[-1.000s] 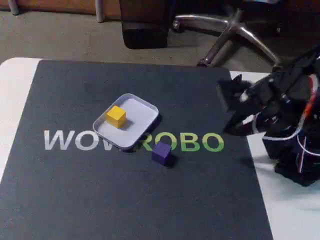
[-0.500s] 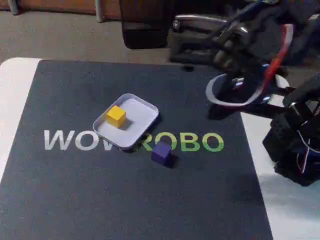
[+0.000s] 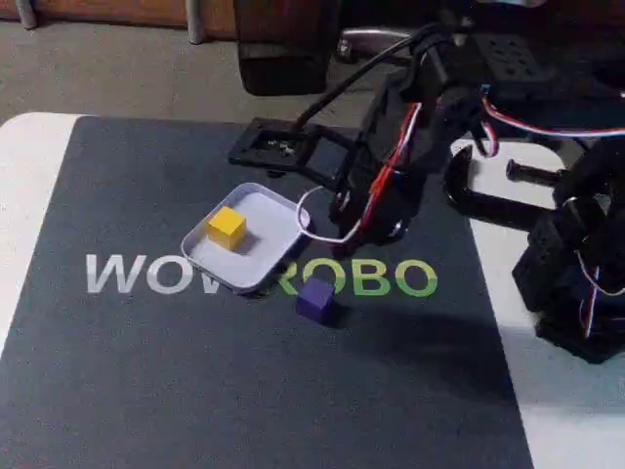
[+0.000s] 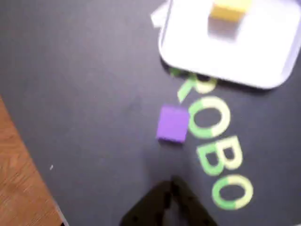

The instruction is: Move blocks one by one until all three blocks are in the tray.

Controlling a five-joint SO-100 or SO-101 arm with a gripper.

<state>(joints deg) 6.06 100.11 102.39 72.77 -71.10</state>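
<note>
Small plain yellow cube (image 3: 227, 227) inside the shallow pale lavender-grey square tray (image 3: 278, 234), toward its left part in the fixed view, resting flat on the tray floor; same cube (image 4: 228, 9) at the top edge of the wrist view, within the tray (image 4: 188, 52)

Small dark purple cube (image 3: 315, 299) outside the tray, on the dark mat (image 3: 146, 391), just below the tray's lower right corner in the fixed view and overlapping the green "ROBO" lettering (image 3: 366, 278); apart from the rim, not touching. In the wrist view, purple cube (image 4: 172, 124) just left of the green letters (image 4: 214, 146), below the tray

Black arm reaching from the right of the fixed view over the mat, hand (image 3: 264, 151) held above the surface just right of the tray, nothing between its fingers. Open frame-like finger (image 3: 278, 149) visible; hand essentially closed. Dark blurred tip (image 4: 164, 207) at the bottom edge of the wrist view, well short of the purple cube

White cable (image 3: 327, 233) looped under the arm near the tray's right corner

White table (image 3: 29, 176) showing at the mat's left side, office chair base (image 3: 430, 59) on the floor behind
</note>
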